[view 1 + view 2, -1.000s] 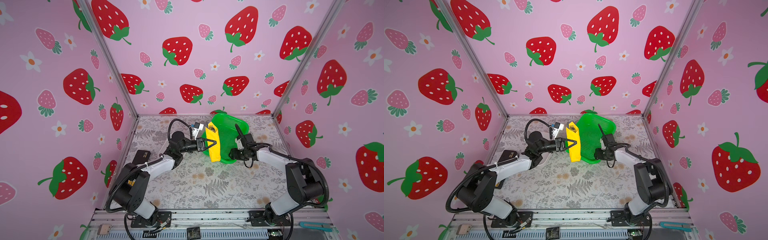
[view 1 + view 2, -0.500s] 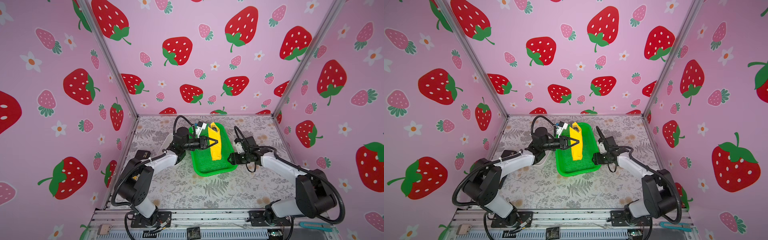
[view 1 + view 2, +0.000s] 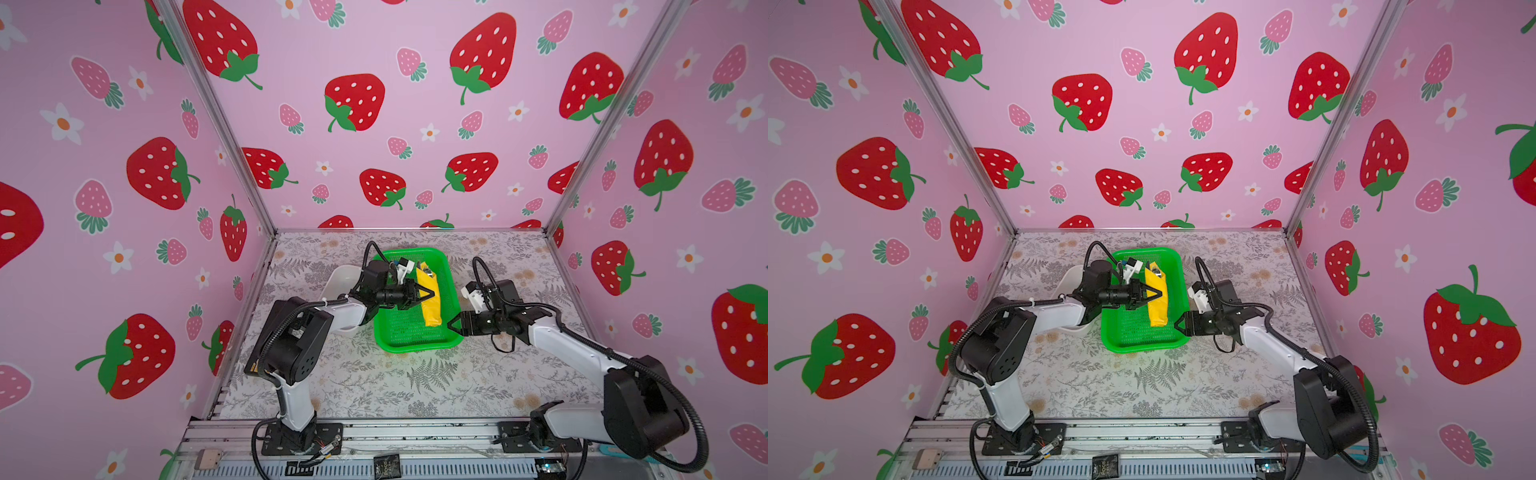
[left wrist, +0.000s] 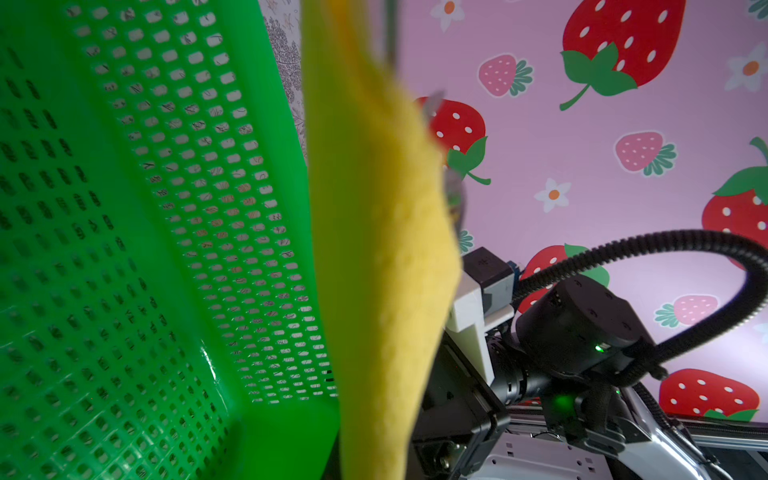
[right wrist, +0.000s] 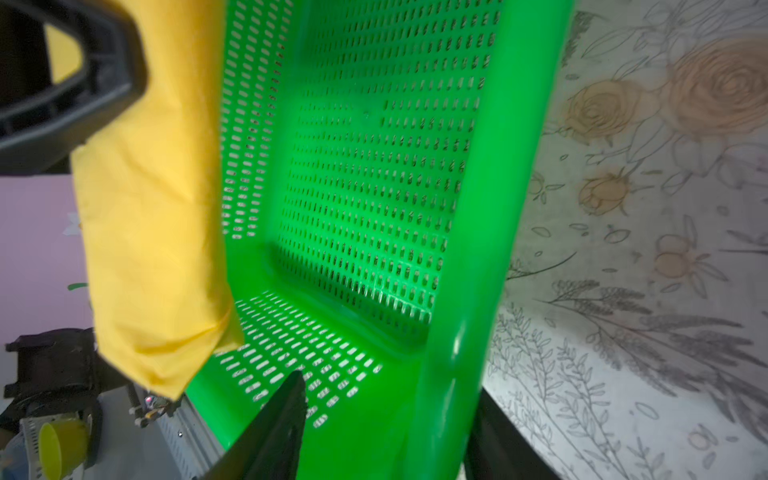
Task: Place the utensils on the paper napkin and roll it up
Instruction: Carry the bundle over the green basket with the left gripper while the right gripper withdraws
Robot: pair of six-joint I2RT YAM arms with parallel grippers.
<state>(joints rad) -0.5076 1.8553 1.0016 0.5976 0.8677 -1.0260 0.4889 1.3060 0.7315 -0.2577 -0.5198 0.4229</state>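
1. The left gripper [image 3: 432,293] is pinched tight on the napkin [image 3: 430,309], a yellow roll held over the green basket [image 3: 415,347].
2. Shiny utensils [image 4: 454,191] peek out of the roll's side, but they look blurry.
3. The right gripper [image 3: 451,324] has its jaws apart, one inside the basket's rim and one outside.
4. The basket sits flat on the table [image 3: 415,386].

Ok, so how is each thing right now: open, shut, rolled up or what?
left gripper: shut on the paper napkin.
paper napkin: rolled up, held over the green basket.
utensils: wrapped inside the roll, only the tips poking out.
right gripper: open, one finger on each side of the basket's rim.
green basket: flat on the table, open side up.
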